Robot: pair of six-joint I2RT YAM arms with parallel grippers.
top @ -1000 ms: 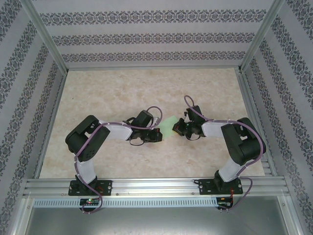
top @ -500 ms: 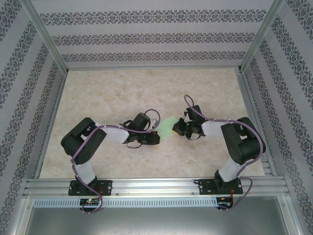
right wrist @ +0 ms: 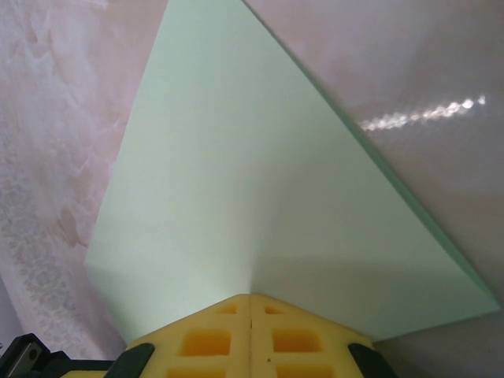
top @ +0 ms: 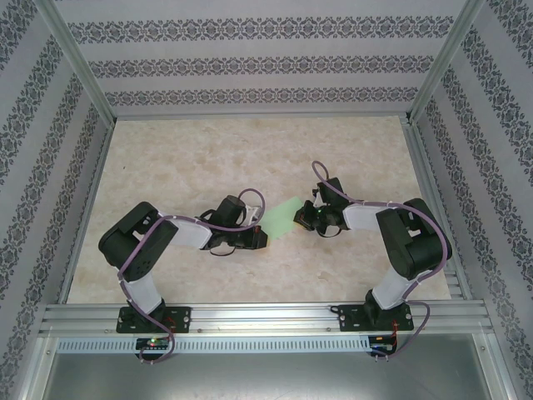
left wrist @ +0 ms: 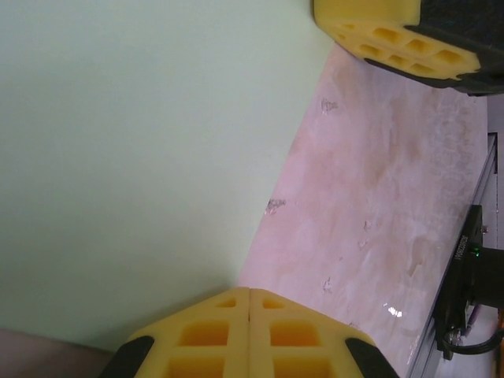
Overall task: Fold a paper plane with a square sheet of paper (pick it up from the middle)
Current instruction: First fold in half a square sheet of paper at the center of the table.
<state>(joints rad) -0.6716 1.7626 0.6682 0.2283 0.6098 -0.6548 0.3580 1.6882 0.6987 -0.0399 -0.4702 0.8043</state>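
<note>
The square sheet of paper (top: 283, 215) is pale green and spans the gap between both grippers at mid-table. My left gripper (top: 262, 237) is shut at its near-left corner. In the left wrist view the sheet (left wrist: 142, 157) runs under the closed yellow fingertips (left wrist: 250, 293), which hide that corner. The right gripper's fingers (left wrist: 394, 31) sit at the far corner. My right gripper (top: 303, 218) is shut on the sheet's right edge. From the right wrist, the paper (right wrist: 252, 173) fans out from the closed tips (right wrist: 250, 299) with a soft bend. The paper plane is not yet made.
The table top (top: 208, 158) is pale marble-patterned. Patterned walls with aluminium posts enclose it on three sides. A metal rail (top: 266, 317) carrying both arm bases runs along the near edge. A dark arm base (left wrist: 465, 291) shows at the right edge of the left wrist view.
My left gripper has drawn back toward the near left. The green sheet now reaches further left with it. The right gripper has stayed in place.
</note>
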